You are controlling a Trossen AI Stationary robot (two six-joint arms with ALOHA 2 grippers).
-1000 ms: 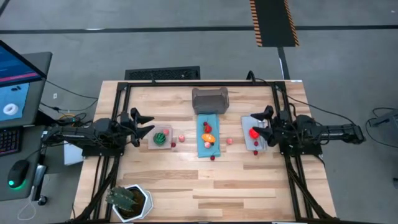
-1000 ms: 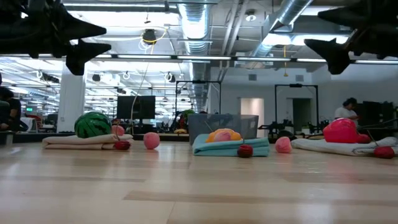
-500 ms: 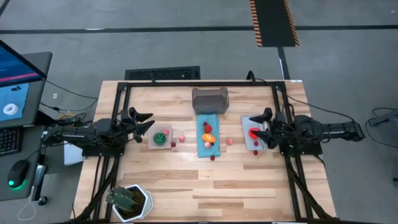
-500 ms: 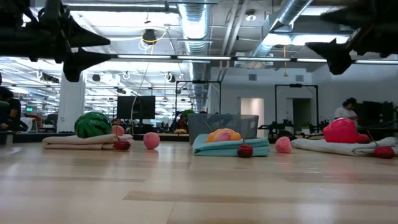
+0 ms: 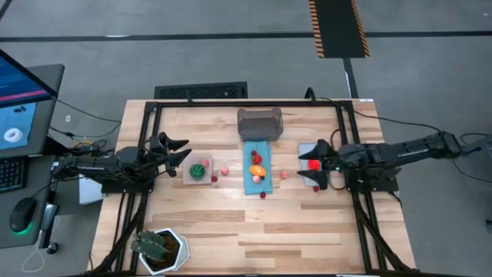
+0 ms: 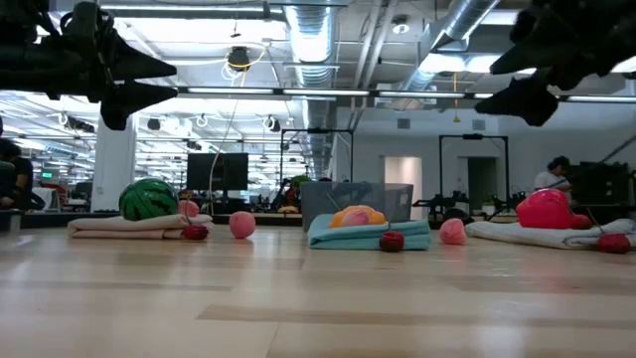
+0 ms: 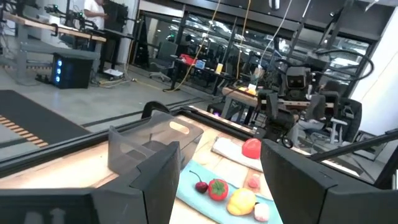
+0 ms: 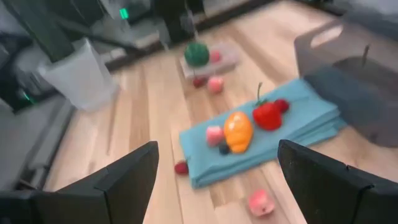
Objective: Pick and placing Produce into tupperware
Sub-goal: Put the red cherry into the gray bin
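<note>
The tupperware [image 5: 260, 124] stands at the far middle of the table [image 5: 231, 231], and it has nothing inside. Just in front of the tupperware, touching its near wall, lies a blue mat [image 5: 257, 183] with several pieces of produce on it: an orange piece [image 5: 258, 169], a red piece [image 5: 256, 158] and a small pink piece [image 5: 257, 179]. To the left of the tupperware, on a tan mat [image 5: 199, 178], sits a small green watermelon [image 5: 200, 168], and one pink piece [image 5: 224, 171] lies on the wood between this mat and the blue mat. To the right of the tupperware, a grey mat [image 5: 307, 151] carries a bigger red piece [image 5: 314, 164]. The right gripper [image 5: 314, 168] hangs in the air above this grey mat, its fingers are apart and they hold nothing. The left gripper [image 5: 178, 151] waits in the air to the left of the tupperware, close to the watermelon, also with its fingers apart and with nothing between them. A spiky plant in a white pot [image 5: 160, 248] stands at the near left corner of the table, far from the tupperware.
</note>
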